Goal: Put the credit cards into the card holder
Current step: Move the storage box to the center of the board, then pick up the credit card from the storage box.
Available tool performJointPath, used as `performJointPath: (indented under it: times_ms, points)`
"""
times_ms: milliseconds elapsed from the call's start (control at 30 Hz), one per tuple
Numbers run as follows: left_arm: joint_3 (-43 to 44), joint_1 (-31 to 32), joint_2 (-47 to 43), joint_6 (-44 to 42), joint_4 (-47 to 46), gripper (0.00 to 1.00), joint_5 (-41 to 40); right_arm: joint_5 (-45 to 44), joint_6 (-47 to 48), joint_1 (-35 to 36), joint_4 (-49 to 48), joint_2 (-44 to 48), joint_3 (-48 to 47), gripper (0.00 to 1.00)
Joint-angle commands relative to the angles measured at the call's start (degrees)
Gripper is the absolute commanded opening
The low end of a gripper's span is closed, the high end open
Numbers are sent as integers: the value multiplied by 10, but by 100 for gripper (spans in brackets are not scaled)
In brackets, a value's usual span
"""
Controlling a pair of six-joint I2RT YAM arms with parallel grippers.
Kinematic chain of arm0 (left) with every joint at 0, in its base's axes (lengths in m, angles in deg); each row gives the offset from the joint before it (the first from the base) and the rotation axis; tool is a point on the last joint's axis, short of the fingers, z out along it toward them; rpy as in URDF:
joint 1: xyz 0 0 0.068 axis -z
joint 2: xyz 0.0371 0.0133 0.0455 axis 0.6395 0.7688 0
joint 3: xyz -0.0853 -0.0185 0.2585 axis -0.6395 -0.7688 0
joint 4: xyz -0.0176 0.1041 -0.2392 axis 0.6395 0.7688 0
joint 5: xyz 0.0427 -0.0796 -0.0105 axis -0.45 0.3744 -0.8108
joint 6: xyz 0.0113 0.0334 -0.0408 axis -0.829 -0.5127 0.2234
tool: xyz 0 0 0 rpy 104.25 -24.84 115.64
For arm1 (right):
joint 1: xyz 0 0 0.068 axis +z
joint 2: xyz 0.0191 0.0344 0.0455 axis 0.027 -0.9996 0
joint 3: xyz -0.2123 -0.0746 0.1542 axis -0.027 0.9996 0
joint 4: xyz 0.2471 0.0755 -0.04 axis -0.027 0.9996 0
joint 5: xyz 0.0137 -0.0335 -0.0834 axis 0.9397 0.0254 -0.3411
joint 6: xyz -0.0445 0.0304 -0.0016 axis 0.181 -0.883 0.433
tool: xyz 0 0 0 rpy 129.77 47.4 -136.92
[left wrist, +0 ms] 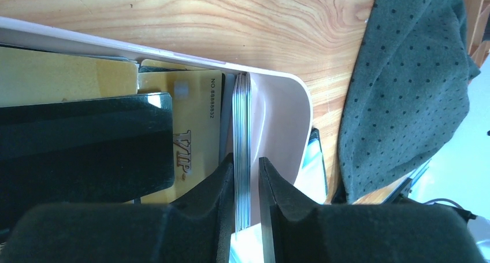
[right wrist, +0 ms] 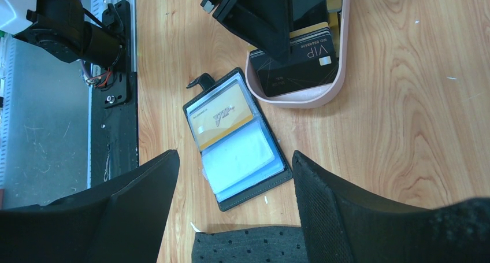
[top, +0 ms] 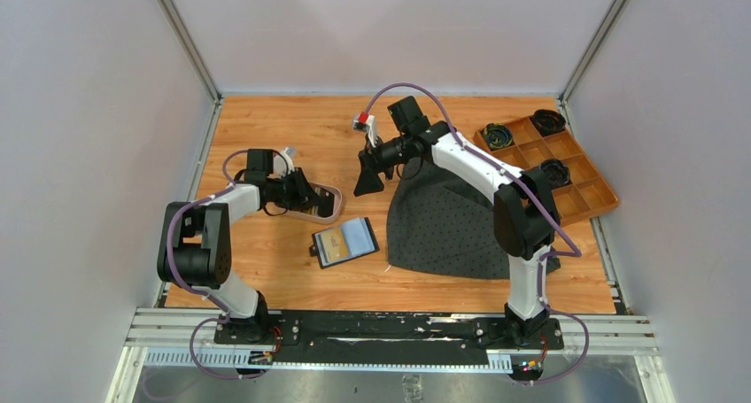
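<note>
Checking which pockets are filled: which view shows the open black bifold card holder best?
Right wrist: the black bifold card holder lies open, a gold card in one pocket. Top external shows it small; left wrist does not clearly show it.

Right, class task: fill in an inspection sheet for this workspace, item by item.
Surface: light wooden tabletop, no damage seen.
Job's things: black bifold card holder lies open, a gold card in one pocket; gold and black plastic cards in the pink shallow tray.
Clutter: dark grey dotted cloth; orange compartmented box holding black round parts.
Hands: left hand in the tray, narrowly open astride an edge-on card stack; right hand open, above the table.
Cables: purple cables run along both arms.
Surroundings: plain white walls, metal frame posts.
</note>
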Motion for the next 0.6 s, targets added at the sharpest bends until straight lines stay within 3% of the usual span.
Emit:
performJointPath:
  times_ms: [0, 567]
  points:
    - [-8, -10, -3, 8, -18, 24, 30, 9, -1, 4, 0, 7, 9, 75]
    - [-18, -35, -15, 25, -34, 24, 53, 9, -1, 5, -1, 9, 10, 75]
